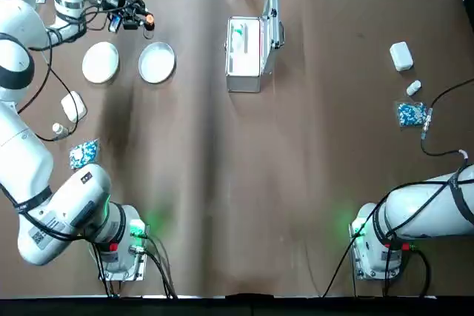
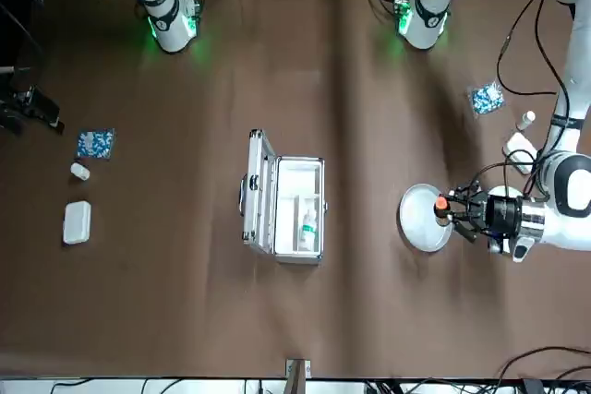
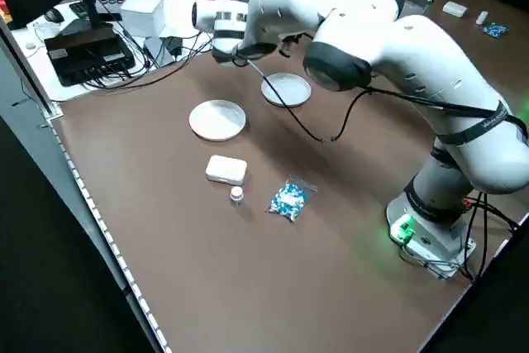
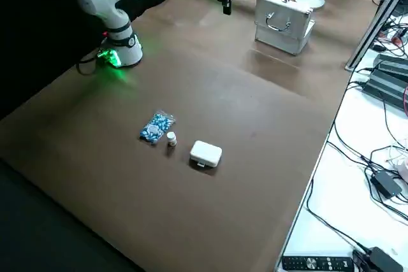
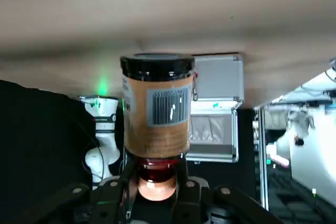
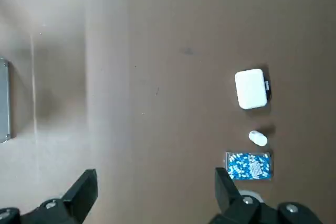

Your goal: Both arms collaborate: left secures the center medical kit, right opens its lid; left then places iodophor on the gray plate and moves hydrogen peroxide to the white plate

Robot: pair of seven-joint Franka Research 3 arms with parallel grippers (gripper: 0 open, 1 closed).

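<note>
Left wrist view: iodophor in hand, plate still to be served

You have the left gripper [image 5: 157, 170] at the far left, its fingers clamped around the neck of the brown bottle [image 5: 157, 114], which I take to be the iodophor. Its base points toward the table [image 1: 222, 205], and it looks clear of the surface, near the two plates. It has a black base, an orange-brown body, a pale label with a barcode, and a reddish band beside its coppery cap.

You're in the iodophor placing step, as I judge it; the medical kit [image 1: 244, 49] stands open at far centre. The plate nearer the kit [image 1: 157, 62] looks the grayer, the other [image 1: 101, 62] the whiter. Next, check the bottle is over the gray one, lower it upright, and release only once the base sits flat; an early release could tip it at the rim.

Inside the kit, the white bottle [image 2: 308, 228], likely the hydrogen peroxide, awaits its turn. Your right gripper [image 6: 156, 176] is idle toward the near right, its fingers apart.
</note>
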